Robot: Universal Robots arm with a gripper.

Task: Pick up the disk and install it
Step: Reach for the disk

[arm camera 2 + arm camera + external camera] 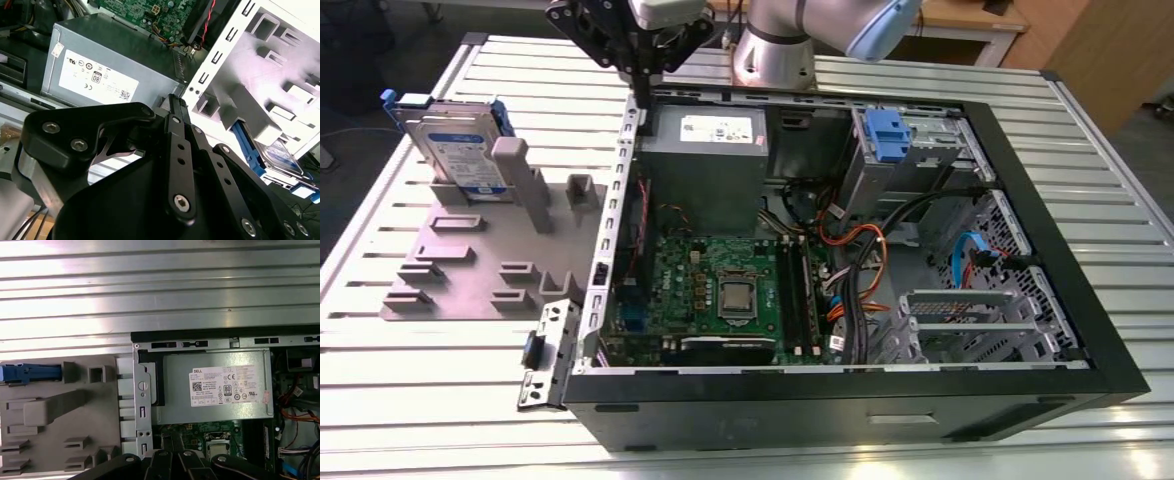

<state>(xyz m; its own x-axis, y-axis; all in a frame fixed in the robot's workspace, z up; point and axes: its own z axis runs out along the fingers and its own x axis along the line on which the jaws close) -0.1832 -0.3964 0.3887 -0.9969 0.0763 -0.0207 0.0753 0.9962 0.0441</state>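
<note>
**Claw (640, 95) closed on nothing; disk (454, 150) upright on its stand**

Exterior view: the claw hangs from the arm near the top of the picture. Its fingers are pressed together with nothing between them. The tips are just over the wall of the open case (787, 410), beside the grey box (707, 150). The disk stands on edge in the grey stand (467, 260), outside the case at the exterior view's left and well apart from the claw. Stand and case both sit on the ribbed table (400, 400). Inside the case lie a green board (720, 290) and a bare blue bracket (887, 135).

Second wrist view: the black fingers (174, 107) meet in one thin tip, empty, above the case wall and next to the grey box (110, 70). The disk (277, 150) shows in its blue frame, held in the stand (280, 60).

First wrist view: the disk (30, 372) appears edge-on as a blue strip at one corner of the stand (60, 410). The grey box (215, 385) lies inside the case, with the table (150, 290) beyond it.
</note>
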